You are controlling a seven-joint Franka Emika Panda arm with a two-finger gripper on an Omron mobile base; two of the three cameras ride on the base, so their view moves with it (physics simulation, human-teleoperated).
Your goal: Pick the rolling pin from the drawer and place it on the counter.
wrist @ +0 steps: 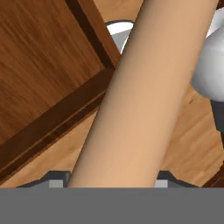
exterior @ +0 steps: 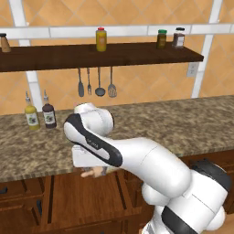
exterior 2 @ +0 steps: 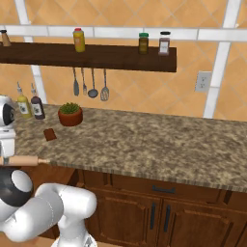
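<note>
Tabletop (exterior 2: 144, 140): we are judging it the next destination, needing a lift and carry; drawer (exterior: 87, 196): lying open below; rolling pin (wrist: 140, 100): we are holding it above the drawer; tool (exterior: 93, 171): gripping the pin

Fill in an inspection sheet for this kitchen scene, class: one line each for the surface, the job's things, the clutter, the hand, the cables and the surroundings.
Surface: speckled stone counter, bare along its front middle.
Job's things: rolling pin lifted level with the counter's front edge, above the open drawer; not yet on the counter.
Clutter: two sauce bottles, a potted plant and a small brown block toward the counter's left end.
Hand: the hand is shut on the rolling pin, which runs across the hand view.
Cables: nothing seen.
Surroundings: dark shelf with jars, hanging utensils beneath it, tiled wall, wall outlet.
</note>
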